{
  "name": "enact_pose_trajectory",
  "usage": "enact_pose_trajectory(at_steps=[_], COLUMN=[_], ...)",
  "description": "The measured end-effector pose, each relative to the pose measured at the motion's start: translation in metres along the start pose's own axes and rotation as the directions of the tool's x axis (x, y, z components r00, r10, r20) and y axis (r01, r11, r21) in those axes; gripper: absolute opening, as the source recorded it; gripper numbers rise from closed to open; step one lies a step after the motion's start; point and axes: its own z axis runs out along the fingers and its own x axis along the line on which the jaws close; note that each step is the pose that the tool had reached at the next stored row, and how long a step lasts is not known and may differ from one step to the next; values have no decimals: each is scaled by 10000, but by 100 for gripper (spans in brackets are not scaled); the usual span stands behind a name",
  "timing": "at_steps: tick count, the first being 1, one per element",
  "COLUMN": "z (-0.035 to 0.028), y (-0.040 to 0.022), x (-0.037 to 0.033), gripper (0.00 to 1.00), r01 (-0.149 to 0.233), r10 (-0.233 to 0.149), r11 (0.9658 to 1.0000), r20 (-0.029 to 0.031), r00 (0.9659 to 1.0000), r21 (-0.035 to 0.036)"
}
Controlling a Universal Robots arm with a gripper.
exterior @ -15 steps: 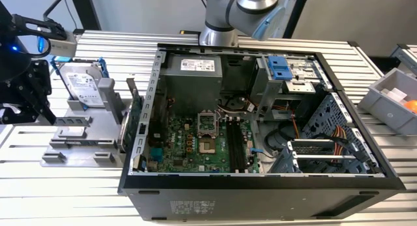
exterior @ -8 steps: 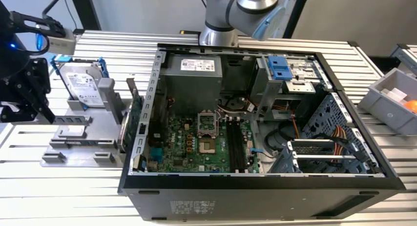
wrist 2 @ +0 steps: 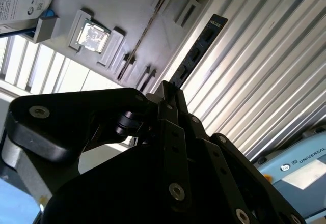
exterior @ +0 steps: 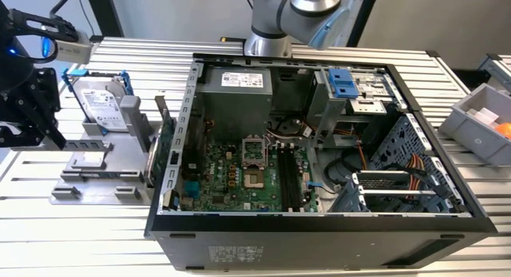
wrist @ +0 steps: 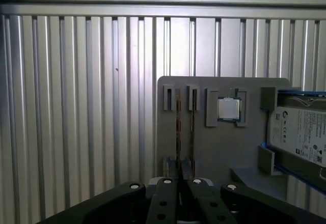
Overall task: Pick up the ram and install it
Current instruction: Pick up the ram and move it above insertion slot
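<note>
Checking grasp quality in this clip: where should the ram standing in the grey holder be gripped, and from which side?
Likely best: pinch the ram across its thin thickness at the middle of its exposed long edge, coming straight down from above. It stands on edge in a slot of the grey holder, whose posts cover both ends.

Robotics lab set up for computer assembly work.
A grey and blue robot arm [exterior: 295,14] rises behind an open PC case [exterior: 319,244], which lies on a bench [exterior: 72,241] of ribbed aluminium slats. Beside the case, a grey fixture [exterior: 96,175] holds loose parts, among them an upright hard drive [exterior: 104,103]. A grey bin [exterior: 479,118] sits at the exterior view's right. The arm's black claw [wrist: 182,182] hangs near the fixture.
</note>
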Motion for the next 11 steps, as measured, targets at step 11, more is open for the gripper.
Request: enact_pose_trajectory(at_steps=[11], z=[-9], y=[1], x=[0], gripper=[0], r01=[0], r10=[0], r11=[10000], r20=[3], r00=[10000], r21=[-3])
